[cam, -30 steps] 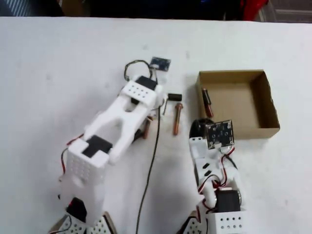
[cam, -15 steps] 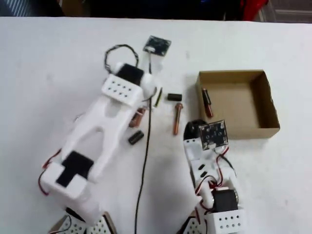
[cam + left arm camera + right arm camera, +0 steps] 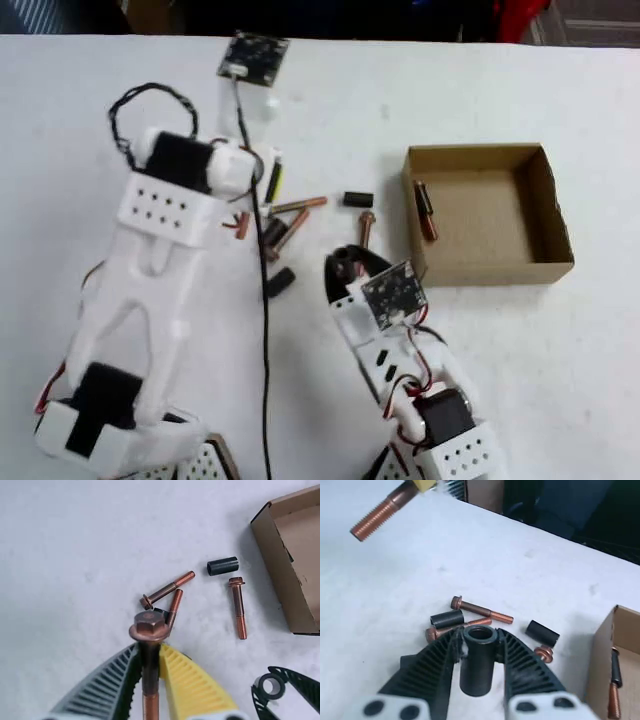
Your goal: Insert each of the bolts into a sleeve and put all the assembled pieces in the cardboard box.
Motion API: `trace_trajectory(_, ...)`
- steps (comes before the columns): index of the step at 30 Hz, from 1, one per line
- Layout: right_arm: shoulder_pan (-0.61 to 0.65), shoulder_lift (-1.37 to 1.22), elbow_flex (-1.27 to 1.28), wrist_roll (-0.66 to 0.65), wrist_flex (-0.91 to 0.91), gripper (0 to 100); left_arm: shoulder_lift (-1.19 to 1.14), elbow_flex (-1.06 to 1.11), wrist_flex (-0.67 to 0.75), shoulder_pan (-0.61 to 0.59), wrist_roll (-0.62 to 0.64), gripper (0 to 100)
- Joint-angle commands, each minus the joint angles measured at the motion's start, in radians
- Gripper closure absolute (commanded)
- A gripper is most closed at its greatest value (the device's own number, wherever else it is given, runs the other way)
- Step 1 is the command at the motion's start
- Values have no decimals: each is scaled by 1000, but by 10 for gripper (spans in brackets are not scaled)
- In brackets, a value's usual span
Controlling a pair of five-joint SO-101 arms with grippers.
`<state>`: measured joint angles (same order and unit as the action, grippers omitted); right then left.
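A copper-coloured hex-head bolt [image 3: 149,685] was clamped tight between the left fingers [image 3: 187,677], up off the white surface [image 3: 520,380]. A black cylindrical sleeve [image 3: 478,662] was gripped by the right fingers [image 3: 527,667], open end up. A few loose bolts [image 3: 298,205] and three loose sleeves [image 3: 358,199] were scattered beside the open cardboard box [image 3: 481,150]. One assembled bolt-and-sleeve piece [image 3: 425,211] was already parked inside, along the wall nearest them.
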<state>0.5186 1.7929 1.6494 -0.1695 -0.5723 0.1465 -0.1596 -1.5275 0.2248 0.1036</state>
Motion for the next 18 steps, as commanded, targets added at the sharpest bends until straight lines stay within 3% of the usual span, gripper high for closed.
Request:
trace_trajectory(1, 58, 13, -14, 9, 71, 981, 93, -44, -3, -1, -6, 980)
trace_trajectory(7, 93, 13, -12, 9, 168, 981, 255, 51, 17, -1, -6, 980)
trace_trajectory(11, 93, 13, -8, 23, 228, 981, 407, 224, 132, -5, -6, 980)
trace_trajectory(18, 91, 8, 41, 167, 311, 982, 653, 493, 351, 24, -6, 980)
